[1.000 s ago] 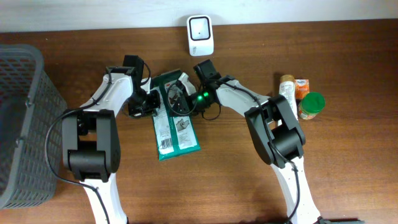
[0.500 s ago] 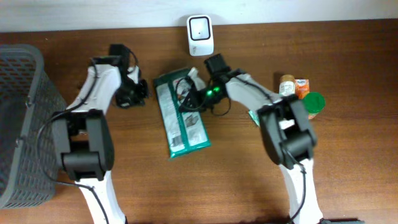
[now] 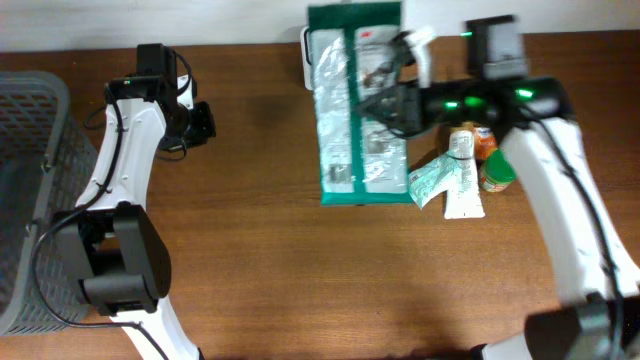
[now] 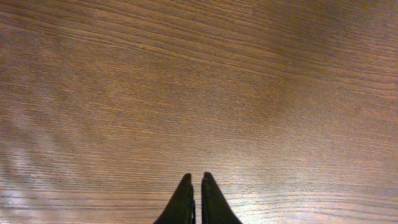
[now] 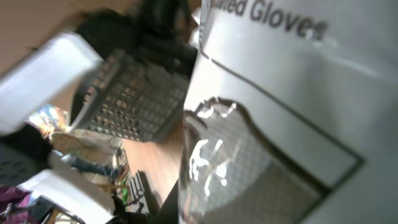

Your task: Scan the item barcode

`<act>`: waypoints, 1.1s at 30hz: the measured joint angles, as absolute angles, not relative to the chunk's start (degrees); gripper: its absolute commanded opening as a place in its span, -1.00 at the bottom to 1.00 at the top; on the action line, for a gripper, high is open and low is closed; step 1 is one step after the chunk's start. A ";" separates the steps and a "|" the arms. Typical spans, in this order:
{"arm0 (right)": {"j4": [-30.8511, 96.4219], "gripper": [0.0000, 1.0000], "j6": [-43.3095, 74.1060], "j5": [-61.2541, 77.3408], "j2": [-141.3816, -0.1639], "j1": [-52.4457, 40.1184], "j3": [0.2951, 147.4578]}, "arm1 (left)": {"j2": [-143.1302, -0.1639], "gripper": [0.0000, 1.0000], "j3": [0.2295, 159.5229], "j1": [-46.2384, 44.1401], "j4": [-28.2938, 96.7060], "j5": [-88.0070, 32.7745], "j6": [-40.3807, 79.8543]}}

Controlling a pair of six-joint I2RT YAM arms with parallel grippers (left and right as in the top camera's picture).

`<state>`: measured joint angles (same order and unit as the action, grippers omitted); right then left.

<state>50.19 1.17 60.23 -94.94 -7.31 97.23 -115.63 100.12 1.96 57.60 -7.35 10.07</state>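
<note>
Overhead, the right gripper (image 3: 398, 100) is shut tight on a green and see-through plastic packet of gloves (image 3: 355, 120). It holds the packet up high, close to the camera, over the back of the brown wooden table (image 3: 280, 280). The packet hides nearly all of the small white scanner box (image 3: 304, 55); only a thin edge peeks out. The right wrist picture is blurry, and the packet fills most of it. The left gripper (image 4: 198, 190) is closed on nothing, over bare wood. A grey mesh basket (image 3: 30, 200) is cut off at the left. A pale wall (image 3: 150, 20) runs behind the table.
</note>
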 measured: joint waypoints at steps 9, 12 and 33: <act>53.58 -0.92 -0.95 67.18 -85.41 -0.16 97.23 | -115.63 -0.18 100.12 3.64 57.36 -3.46 9.89; 53.89 -0.91 -1.67 67.13 -85.45 -0.14 97.23 | -115.63 -0.13 100.12 5.96 57.21 -2.76 9.76; 15.81 -0.92 -16.53 -2.42 -97.10 -24.80 97.23 | -115.61 0.99 102.02 8.34 56.14 -3.16 5.74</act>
<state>15.81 -16.53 -2.42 -97.10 -24.80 97.23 -115.61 102.02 8.34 56.14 -3.16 5.74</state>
